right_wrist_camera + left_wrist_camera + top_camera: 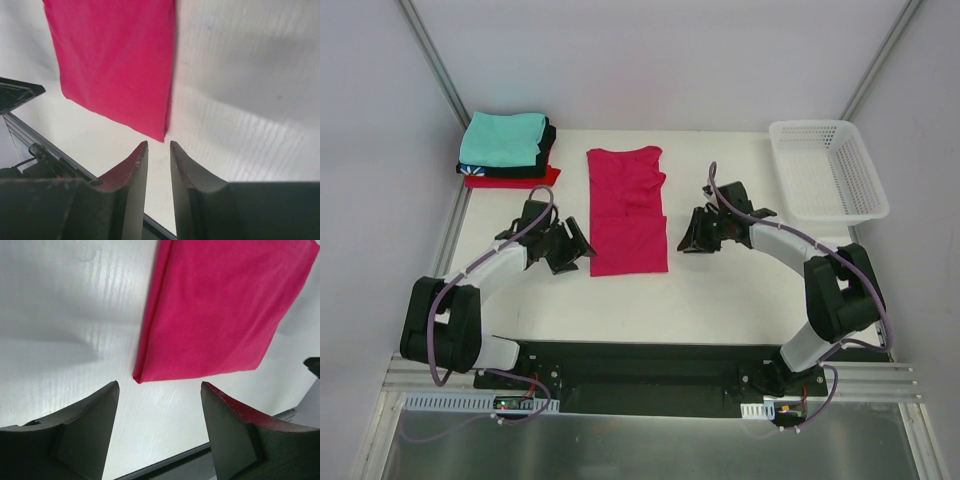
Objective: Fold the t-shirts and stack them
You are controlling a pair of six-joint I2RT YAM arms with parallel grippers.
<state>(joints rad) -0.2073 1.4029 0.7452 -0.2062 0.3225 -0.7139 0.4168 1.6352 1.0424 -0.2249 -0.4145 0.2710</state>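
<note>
**Item 1. Folded stack**, far-left corner of the worktop. Teal tee on top, black beneath, red at the bottom. Edges are roughly aligned.

**Item 2. Left end effector**. Fingers are spread wide with nothing between them. It sits low over the worktop, just beside the near-left corner of item 3 and not touching it.

**Item 3. Crimson-pink t-shirt**, centre of the worktop. It lies flat as a long narrow strip, sides and sleeves turned in, collar end away from the arms and folded edge near them.
- Step judged in hand: the lengthwise folds look done and a first crosswise fold is already made, hem end turned up to mid-shirt.
- Next move probably calls for each end effector to pinch its own corner of the folded edge, through every layer, and carry that edge towards the collar with both arms level so the strip does not skew. The right one would first need to widen.
- The stacking onto item 1 remains.

**Item 4. Right end effector**. Fingers are drawn to a narrow slit and grip nothing. It points at the near-right corner of item 3 and is just short of it.

**Item 5. White mesh basket**, far right, well apart from the shirts. No contents are visible.
</note>
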